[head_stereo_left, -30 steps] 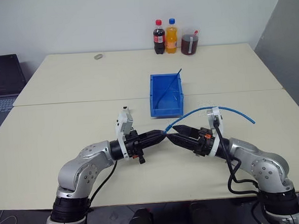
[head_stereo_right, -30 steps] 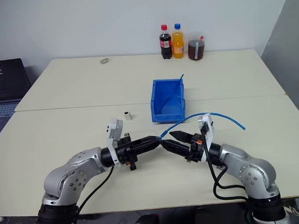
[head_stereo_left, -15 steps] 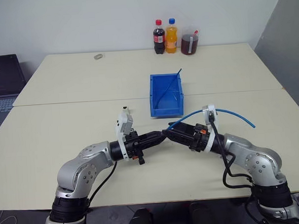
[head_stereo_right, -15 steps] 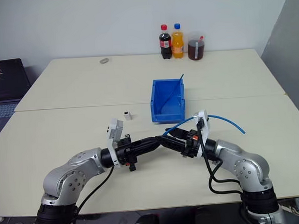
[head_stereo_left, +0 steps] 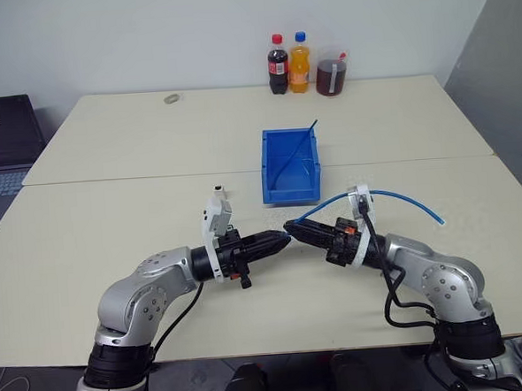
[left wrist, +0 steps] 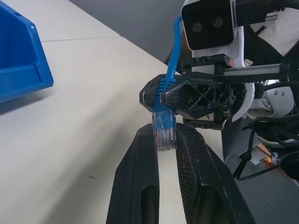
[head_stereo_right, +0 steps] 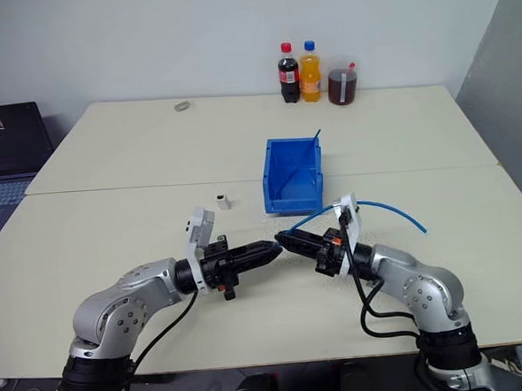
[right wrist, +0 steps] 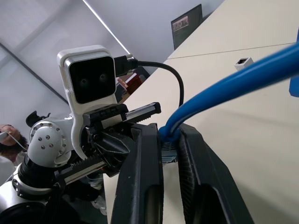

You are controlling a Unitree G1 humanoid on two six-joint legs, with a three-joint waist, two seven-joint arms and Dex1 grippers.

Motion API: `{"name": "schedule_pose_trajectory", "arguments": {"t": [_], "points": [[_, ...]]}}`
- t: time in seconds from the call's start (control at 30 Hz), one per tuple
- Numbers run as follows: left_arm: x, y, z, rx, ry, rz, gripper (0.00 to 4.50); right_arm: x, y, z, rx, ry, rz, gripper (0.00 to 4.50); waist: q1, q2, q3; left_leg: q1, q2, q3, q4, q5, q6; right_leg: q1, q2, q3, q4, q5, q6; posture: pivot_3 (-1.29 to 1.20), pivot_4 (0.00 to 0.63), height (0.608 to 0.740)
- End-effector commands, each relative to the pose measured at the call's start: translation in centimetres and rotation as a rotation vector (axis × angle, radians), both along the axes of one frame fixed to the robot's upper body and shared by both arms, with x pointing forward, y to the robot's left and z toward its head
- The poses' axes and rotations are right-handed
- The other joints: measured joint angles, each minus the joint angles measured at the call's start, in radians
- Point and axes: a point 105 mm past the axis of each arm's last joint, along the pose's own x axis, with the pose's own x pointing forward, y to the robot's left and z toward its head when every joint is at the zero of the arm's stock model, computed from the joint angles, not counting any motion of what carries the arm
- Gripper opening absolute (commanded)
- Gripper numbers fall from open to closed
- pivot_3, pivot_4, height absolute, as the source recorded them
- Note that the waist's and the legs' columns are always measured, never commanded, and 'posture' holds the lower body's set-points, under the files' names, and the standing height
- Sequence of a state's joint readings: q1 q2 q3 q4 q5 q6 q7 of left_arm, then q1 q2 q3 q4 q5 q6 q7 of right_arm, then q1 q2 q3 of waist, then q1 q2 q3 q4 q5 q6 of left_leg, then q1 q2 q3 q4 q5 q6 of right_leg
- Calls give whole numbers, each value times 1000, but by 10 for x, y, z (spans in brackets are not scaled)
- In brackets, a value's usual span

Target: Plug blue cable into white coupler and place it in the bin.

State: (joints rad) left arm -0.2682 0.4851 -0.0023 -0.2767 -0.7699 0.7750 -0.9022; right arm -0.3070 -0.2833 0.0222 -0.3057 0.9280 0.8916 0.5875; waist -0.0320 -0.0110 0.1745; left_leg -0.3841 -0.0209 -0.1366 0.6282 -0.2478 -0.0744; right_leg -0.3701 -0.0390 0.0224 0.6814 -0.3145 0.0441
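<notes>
Left eye view, largest item first: the cream two-panel table [head_stereo_left: 111, 213] spans the frame. The bright blue open-top plastic bin [head_stereo_left: 289, 167] stands just above centre, holding a thin dark blue strand but no task item. The left gripper [head_stereo_left: 284, 236] and right gripper [head_stereo_left: 289, 226] meet tip to tip at frame centre, below the bin.

The thin light-blue cable [head_stereo_left: 394, 194] arcs from centre toward the right edge. In the left wrist view its clear plug [left wrist: 164, 130] sits pinched between the left fingers [left wrist: 140, 154], which are clamped on it. In the right wrist view the right fingers [right wrist: 145, 154] are closed around the cable just behind the plug.

The tiny white boxy plastic coupler [head_stereo_right: 222, 200] lies on the table left of the bin in the right eye view, well apart from both grippers.

Task status: cable lifted and held by both grippers; plug not yet inserted; coupler not yet picked up; nothing placed in the bin. Judged early.

Change from the earlier frame: the right gripper was spread open beside the plug; it has since advanced left and closed on the cable. The left gripper has not moved.
</notes>
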Motion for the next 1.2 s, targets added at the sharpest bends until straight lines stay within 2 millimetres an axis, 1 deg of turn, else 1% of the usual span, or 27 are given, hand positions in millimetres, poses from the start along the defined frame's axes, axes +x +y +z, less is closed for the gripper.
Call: {"name": "schedule_pose_trajectory", "arguments": {"t": [0.03, 0.33, 0.4, 0.43, 0.5, 0.53, 0.57, 0.67, 0.8, 0.83, 0.87, 0.9, 0.93, 1.0, 1.1, 1.2], "points": [[-3, -1, 9, -8, -43, -17, 246, -5, 0, 12, 27, -35, 37, 135, 0, 0, 0, 0, 0, 0, 0, 0, 0, 0, 0, 0, 0, 0, 0, 0, 150, 740], [3, -2, 5, 13, -62, 11, 244, -8, 1, 12, 20, -34, 54, 134, 0, 0, 0, 0, 0, 0, 0, 0, 0, 0, 0, 0, 0, 0, 0, 0, 150, 740], [5, -3, 6, 16, -74, 19, 944, -7, 0, 12, 15, -38, 45, 134, 0, 0, 0, 0, 0, 0, 0, 0, 0, 0, 0, 0, 0, 0, 0, 0, 150, 740], [6, -3, 6, 18, -81, 26, 984, -7, 0, 12, 13, -40, 42, 134, 0, 0, 0, 0, 0, 0, 0, 0, 0, 0, 0, 0, 0, 0, 0, 0, 150, 740], [8, -2, 6, 16, -91, 46, 1459, -6, -1, 12, 11, -43, 33, 133, 0, 0, 0, 0, 0, 0, 0, 0, 0, 0, 0, 0, 0, 0, 0, 0, 150, 740], [10, -1, 6, 17, -97, 62, 1615, -5, -1, 12, 10, -45, 29, 133, 0, 0, 0, 0, 0, 0, 0, 0, 0, 0, 0, 0, 0, 0, 0, 0, 150, 740], [12, 0, 7, 13, -101, 80, 1890, -5, -1, 12, 9, -47, 25, 132, 0, 0, 0, 0, 0, 0, 0, 0, 0, 0, 0, 0, 0, 0, 0, 0, 150, 740], [17, 4, 8, 11, -117, 124, 2399, -3, -3, 13, 10, -51, 14, 131, 0, 0, 0, 0, 0, 0, 0, 0, 0, 0, 0, 0, 0, 0, 0, 0, 150, 740], [14, 8, 8, 15, -120, 138, 3257, -1, -4, 13, 8, -56, 4, 131, 0, 0, 0, 0, 0, 0, 0, 0, 0, 0, 0, 0, 0, 0, 0, 0, 150, 740], [15, 10, 7, 26, -127, 154, 3385, -1, -5, 13, 6, -58, -1, 131, 0, 0, 0, 0, 0, 0, 0, 0, 0, 0, 0, 0, 0, 0, 0, 0, 150, 740], [15, 11, 7, 33, -133, 164, 3638, 0, -6, 13, 5, -60, -5, 131, 0, 0, 0, 0, 0, 0, 0, 0, 0, 0, 0, 0, 0, 0, 0, 0, 150, 740], [16, 15, 5, 66, -157, 197, 3766, 1, -8, 13, -5, -68, -18, 131, 0, 0, 0, 0, 0, 0, 0, 0, 0, -1, 0, 0, 0, 0, 0, 0, 150, 740], [17, 18, 4, 84, -172, 225, 4050, 2, -10, 13, -15, -76, -29, 131, 0, 0, 0, 0, 0, 1, 0, 0, 0, -1, 0, 1, 0, 0, 0, 0, 150, 740], [18, 23, 3, 108, -192, 283, 4414, 5, -18, 12, -31, -87, -60, 131, 0, 0, 0, 0, 0, 1, 0, 0, 0, -1, 0, 1, 0, 0, 0, 0, 150, 740], [18, 31, -1, 135, -212, 373, 4417, 9, -31, 11, -70, -108, -102, 130, 1, 0, 0, -1, 0, 0, 0, 0, 0, -1, 0, 1, 0, 0, 0, 0, 150, 740], [16, 34, -3, 153, -238, 423, 4417, 9, -37, 8, -102, -122, -113, 130, 2, 0, 0, -1, 0, 0, 0, 0, 0, -1, -1, 1, 0, 0, 0, 0, 150, 740]]}}
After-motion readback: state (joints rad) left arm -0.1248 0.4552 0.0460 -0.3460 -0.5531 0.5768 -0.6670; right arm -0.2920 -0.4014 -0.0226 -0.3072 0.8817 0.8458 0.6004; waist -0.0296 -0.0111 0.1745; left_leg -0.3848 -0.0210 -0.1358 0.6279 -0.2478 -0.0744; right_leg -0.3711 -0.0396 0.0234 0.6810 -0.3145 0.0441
